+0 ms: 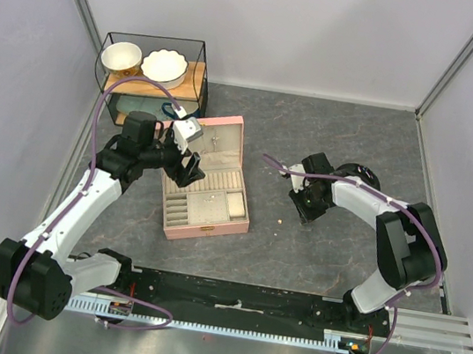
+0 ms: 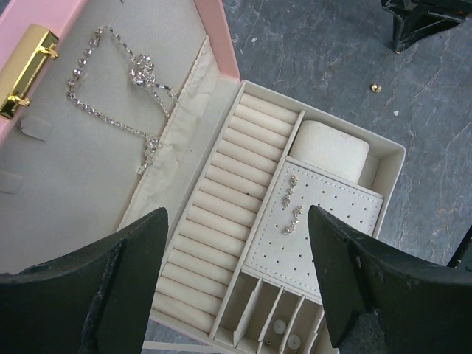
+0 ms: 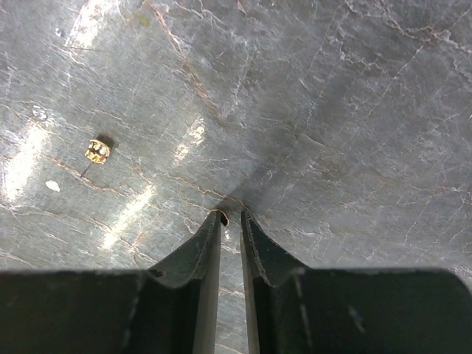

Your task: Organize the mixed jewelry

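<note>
Where pale walls (image 1: 286,24) surround it, the grey tabletop (image 1: 340,139) bears 1 gold stud (image 3: 96,150).

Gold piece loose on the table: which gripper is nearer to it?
Right. The right gripper is low, just beside the gold piece; the left gripper hovers over the pink box, farther off.

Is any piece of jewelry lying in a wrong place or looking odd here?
Yes. A tiny gold piece lies loose on the grey stone-patterned table, outside the open pink rectangular jewelry box, with a pale speck beside it. It probably belongs inside with the other pieces.
</note>
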